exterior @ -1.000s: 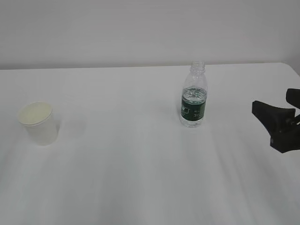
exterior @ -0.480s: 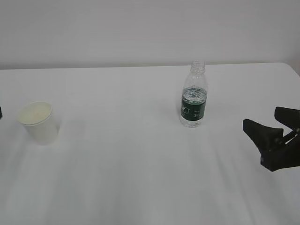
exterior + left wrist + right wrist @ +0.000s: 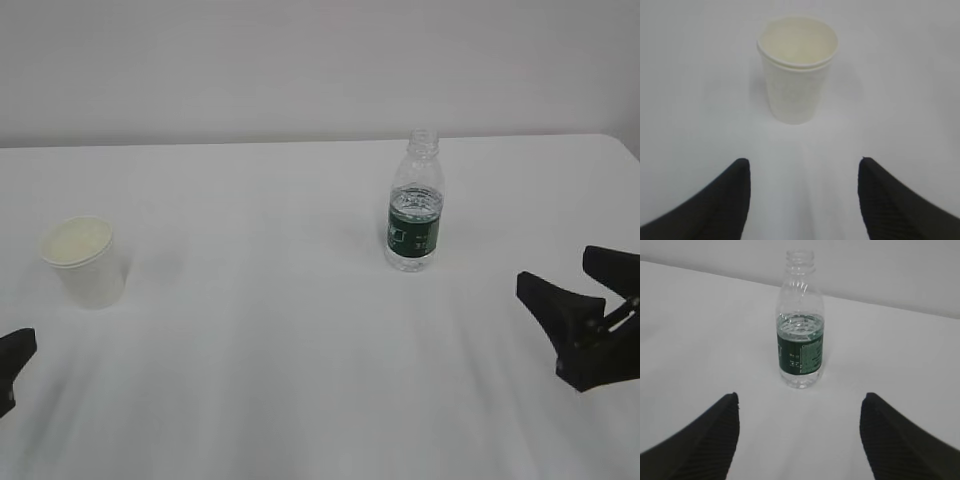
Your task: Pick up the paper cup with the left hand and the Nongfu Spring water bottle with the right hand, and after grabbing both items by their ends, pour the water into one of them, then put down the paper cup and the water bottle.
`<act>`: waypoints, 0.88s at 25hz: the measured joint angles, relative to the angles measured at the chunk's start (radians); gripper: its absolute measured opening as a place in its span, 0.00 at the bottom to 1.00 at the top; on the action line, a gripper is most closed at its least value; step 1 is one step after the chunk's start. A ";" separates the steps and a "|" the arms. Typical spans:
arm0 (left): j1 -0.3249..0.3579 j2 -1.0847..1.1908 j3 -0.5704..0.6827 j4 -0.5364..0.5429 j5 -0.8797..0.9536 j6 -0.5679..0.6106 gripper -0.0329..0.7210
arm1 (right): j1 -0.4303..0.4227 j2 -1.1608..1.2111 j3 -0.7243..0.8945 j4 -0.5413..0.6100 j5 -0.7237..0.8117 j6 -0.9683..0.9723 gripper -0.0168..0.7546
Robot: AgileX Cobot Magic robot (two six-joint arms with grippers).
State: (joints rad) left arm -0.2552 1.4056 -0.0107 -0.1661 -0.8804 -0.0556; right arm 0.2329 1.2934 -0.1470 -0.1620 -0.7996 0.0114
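Jaws of both the left gripper (image 3: 802,172) and right gripper (image 3: 800,407) stand wide, empty. We find the white tapered paper cup (image 3: 84,262) at left, the clear ribbed green-labelled water bottle (image 3: 414,216) right of centre. We judge the light cup could tip if nudged.

White paper cup (image 3: 797,70) with cream-pale inside, on a plain white table (image 3: 260,360). Clear ribbed bottle (image 3: 800,322), dark green label band with pale print. Black ridged fingers (image 3: 900,440).
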 joint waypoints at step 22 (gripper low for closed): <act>-0.005 0.000 0.000 0.105 -0.238 -0.024 0.67 | 0.000 0.290 0.149 -0.045 -0.341 0.002 0.76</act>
State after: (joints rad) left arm -0.2600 1.4056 -0.0107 -0.0612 -1.1185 -0.0793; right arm 0.2329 1.5830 0.0015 -0.2069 -1.1407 0.0136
